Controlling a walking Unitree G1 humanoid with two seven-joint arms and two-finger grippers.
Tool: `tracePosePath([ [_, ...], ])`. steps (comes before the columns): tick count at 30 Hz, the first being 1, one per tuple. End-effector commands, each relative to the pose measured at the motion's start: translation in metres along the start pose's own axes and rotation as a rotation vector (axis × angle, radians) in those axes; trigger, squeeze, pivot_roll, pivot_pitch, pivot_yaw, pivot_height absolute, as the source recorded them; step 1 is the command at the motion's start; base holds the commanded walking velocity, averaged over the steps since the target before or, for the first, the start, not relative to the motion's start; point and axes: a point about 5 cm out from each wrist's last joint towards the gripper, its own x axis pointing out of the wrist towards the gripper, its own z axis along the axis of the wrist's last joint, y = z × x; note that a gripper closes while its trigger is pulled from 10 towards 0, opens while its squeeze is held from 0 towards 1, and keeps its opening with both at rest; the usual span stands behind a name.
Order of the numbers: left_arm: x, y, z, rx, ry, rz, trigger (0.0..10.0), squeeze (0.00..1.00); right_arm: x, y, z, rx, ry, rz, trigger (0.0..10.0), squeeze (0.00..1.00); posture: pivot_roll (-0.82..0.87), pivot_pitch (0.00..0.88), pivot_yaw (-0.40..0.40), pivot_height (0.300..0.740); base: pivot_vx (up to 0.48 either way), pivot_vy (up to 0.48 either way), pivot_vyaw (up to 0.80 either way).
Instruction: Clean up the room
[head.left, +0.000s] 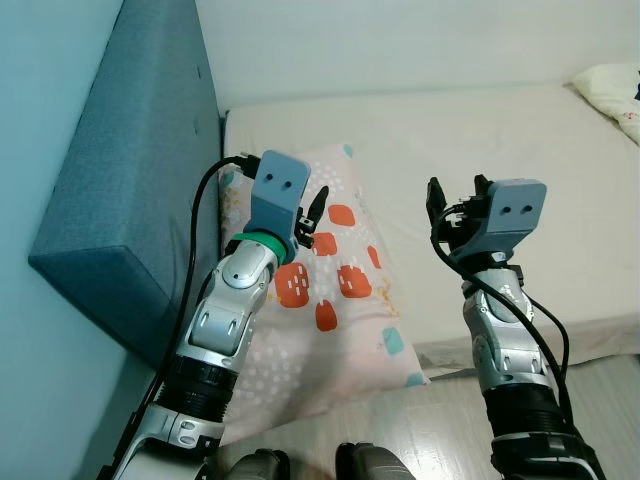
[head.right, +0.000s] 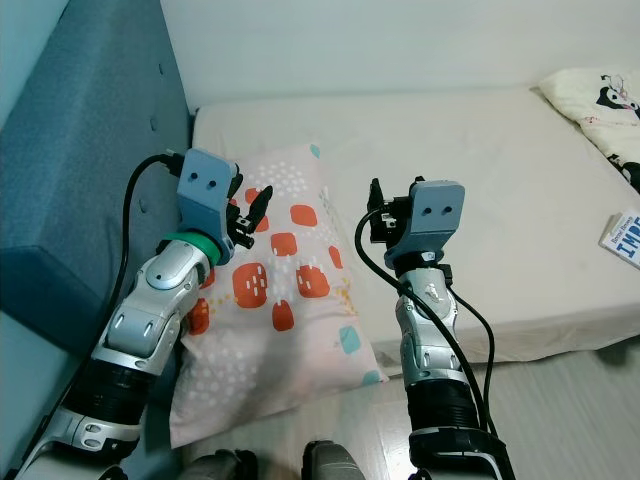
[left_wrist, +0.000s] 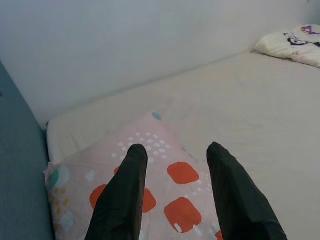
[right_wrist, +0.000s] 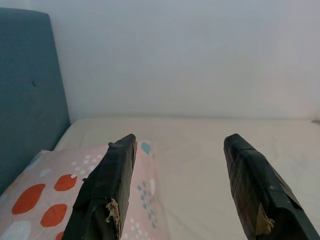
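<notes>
Clearly the pillow (head.left: 330, 300), overhanging the bed (head.left: 500, 160), looks soft and light; pinch a corner. Left pincer (left_wrist: 175, 195) and right pincer (right_wrist: 180, 190) hover spread apart, empty.

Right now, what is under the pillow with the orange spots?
The pillow lies on the bed next to the blue headboard, with its near corner hanging over the bed's edge. Anything hidden beneath the pillow is covered.

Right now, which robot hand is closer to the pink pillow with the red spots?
The left. The left gripper hovers right over the pink pillow with its jaws open. The right gripper is off to the pillow's side, above the bare mattress, also open.
</notes>
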Motion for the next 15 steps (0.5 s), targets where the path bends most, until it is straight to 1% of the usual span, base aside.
tracePosePath([
  [1, 0.0008, 0.0, -0.0025, 0.003, 0.009, 0.004, 10.0, 0.0, -0.0032, -0.0021, -0.0051, 0.007, 0.018, -0.008, 10.0, 0.0, -0.07, 0.027, 0.038, 0.74, 0.0, 0.0, 0.0],
  [10, 0.0034, 0.0052, -0.0085, 0.013, 0.066, 0.052, 10.0, 0.0, -0.004, -0.0011, -0.0053, 0.013, 0.018, -0.008, 10.0, 0.0, -0.07, 0.031, 0.04, 0.74, 0.0, 0.0, 0.0],
  [15, 0.0049, 0.0058, -0.0086, 0.018, 0.069, 0.06, 10.0, 0.0, -0.0044, -0.0003, -0.005, 0.024, 0.016, -0.004, 10.0, 0.0, -0.07, 0.032, 0.04, 0.74, 0.0, 0.0, 0.0],
])
